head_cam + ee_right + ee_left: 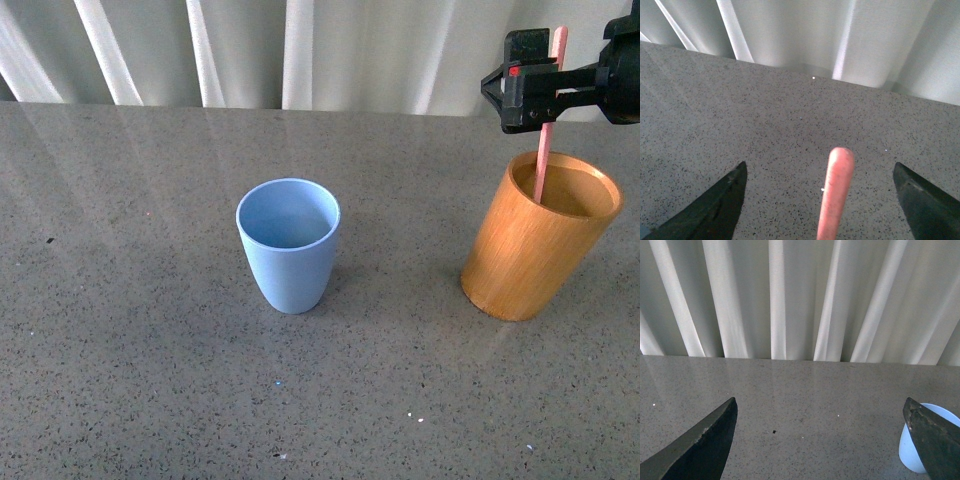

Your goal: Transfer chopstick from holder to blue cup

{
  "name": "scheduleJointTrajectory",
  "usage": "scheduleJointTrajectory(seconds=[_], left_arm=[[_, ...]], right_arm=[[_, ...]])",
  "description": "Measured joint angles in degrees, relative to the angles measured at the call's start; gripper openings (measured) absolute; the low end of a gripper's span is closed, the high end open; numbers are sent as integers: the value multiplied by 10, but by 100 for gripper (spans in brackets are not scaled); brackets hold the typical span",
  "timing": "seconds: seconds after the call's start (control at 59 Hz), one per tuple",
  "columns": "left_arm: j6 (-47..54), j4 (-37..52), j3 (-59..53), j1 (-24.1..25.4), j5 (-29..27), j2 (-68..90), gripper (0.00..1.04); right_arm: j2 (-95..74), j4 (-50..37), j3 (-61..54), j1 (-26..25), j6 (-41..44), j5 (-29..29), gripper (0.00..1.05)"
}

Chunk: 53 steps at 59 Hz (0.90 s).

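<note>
One pink chopstick (542, 165) stands in the wooden holder (530, 250) on the table (120, 350), between the spread fingers of the right end effector (520, 90), which I judge must next close on it, lift it clear, and carry it to the blue cup (288, 245).

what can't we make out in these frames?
- Chopstick lower end: front view, hidden by the holder wall.
- Chopstick shaft: right wrist view, only the tip shows, the rest cut by the frame edge.
- Blue cup: left wrist view, cut by the frame edge and a finger of the left pincer.
</note>
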State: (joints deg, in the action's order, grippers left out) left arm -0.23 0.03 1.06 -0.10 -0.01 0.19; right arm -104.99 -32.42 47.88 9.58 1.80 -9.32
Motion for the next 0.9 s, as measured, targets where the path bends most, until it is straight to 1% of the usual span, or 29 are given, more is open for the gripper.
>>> scheduleJointTrajectory(seconds=[0.322, 0.424, 0.475, 0.746, 0.899], left_arm=[[0, 0, 0, 0, 0, 0, 98], [0, 0, 0, 0, 0, 0, 98], [0, 0, 0, 0, 0, 0, 98], [0, 0, 0, 0, 0, 0, 98], [0, 0, 0, 0, 0, 0, 98]], right_arm=[[-5, -9, 5, 6, -10, 3, 26], [0, -17, 2, 8, -12, 9, 8], [9, -21, -2, 9, -11, 13, 1], [123, -18, -21, 13, 10, 39, 2], [183, 6, 19, 38, 18, 44, 2]])
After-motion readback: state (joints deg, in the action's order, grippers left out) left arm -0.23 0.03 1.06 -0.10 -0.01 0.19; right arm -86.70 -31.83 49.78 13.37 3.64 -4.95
